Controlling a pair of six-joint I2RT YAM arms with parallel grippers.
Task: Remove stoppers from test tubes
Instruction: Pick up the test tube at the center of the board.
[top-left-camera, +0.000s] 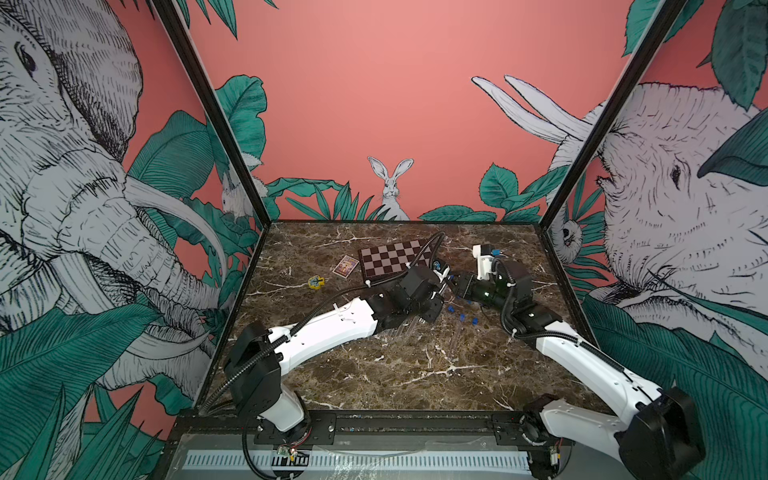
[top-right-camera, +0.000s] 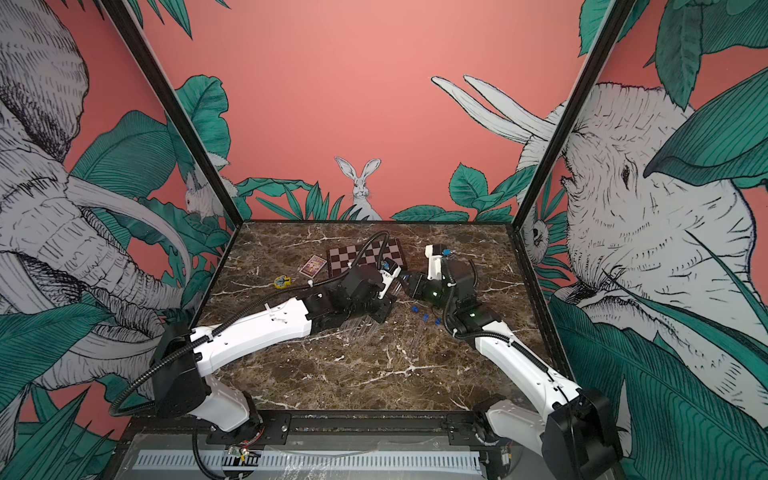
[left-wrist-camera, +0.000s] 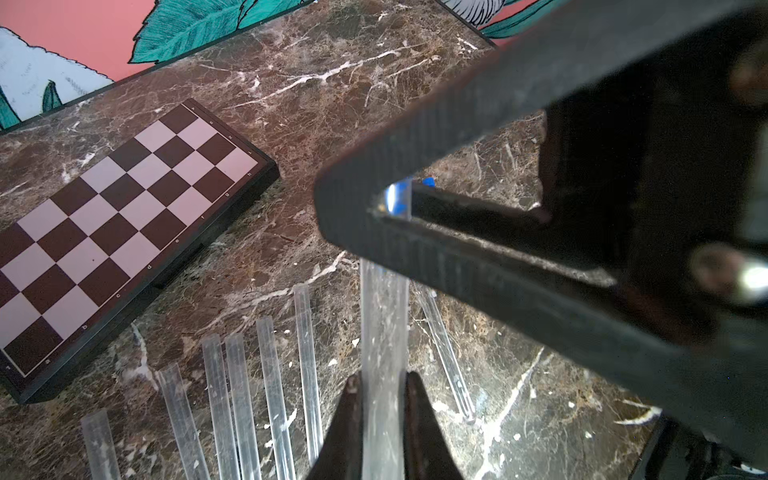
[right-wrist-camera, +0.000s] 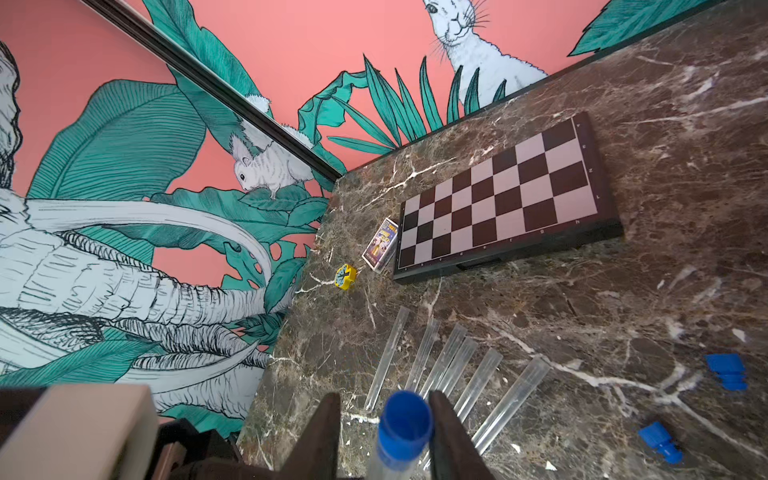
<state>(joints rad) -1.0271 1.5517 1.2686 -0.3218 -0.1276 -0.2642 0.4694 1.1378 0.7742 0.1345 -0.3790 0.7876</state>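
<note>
Beside the chessboard, the left hand clamps a test tube. The right hand, jaws apart, brackets its blue stopper. Six bare tubes and loose stoppers on the counter suggest work nearly done.

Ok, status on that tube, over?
Left claw shut on tube. Right claw around stopper, gap one side, not yet off. Loose tubes, loose stoppers on table, not blocking.

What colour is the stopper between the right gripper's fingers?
Bright blue; the stopper shows best in the right wrist view.
</note>
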